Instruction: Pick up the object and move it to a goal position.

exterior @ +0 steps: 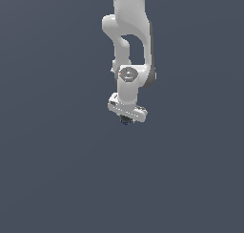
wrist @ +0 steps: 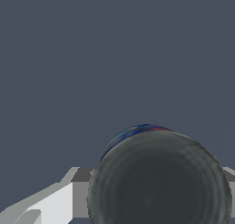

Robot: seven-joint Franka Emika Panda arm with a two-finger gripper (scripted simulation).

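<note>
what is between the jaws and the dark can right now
Nothing visible. In the wrist view the can's dark end fills the space by the gripper, with no gap or other thing showing. In the exterior view it peeks out just under the gripper.

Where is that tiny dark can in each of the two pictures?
Exterior view: the can is a dark speck just under the white gripper, near the picture's middle.
Wrist view: the can looms large and round, filling much of the frame, close to the camera.
Shared landmark: the gripper's pale fingers, right beside the ball in both.
</note>
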